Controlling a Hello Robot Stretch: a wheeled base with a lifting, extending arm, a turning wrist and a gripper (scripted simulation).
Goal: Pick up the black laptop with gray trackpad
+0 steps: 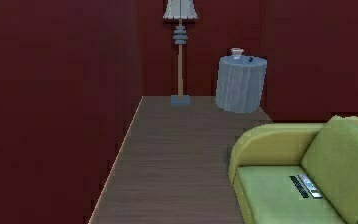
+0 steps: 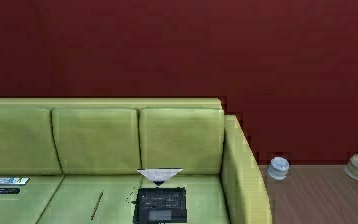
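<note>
On the padded olive sofa (image 2: 97,135) lie a remote (image 2: 9,183), a thin dark stick (image 2: 95,205), then the black laptop (image 2: 162,205), a flat slab with a greyer patch, on the rightmost seat cushion at the arm side view's bottom edge, a pale wedge (image 2: 160,175) behind it. Right of the sofa, a rounded blue-white pot (image 2: 278,168) sits on plank floor (image 2: 317,200). The gripper's state cannot be told.
</note>
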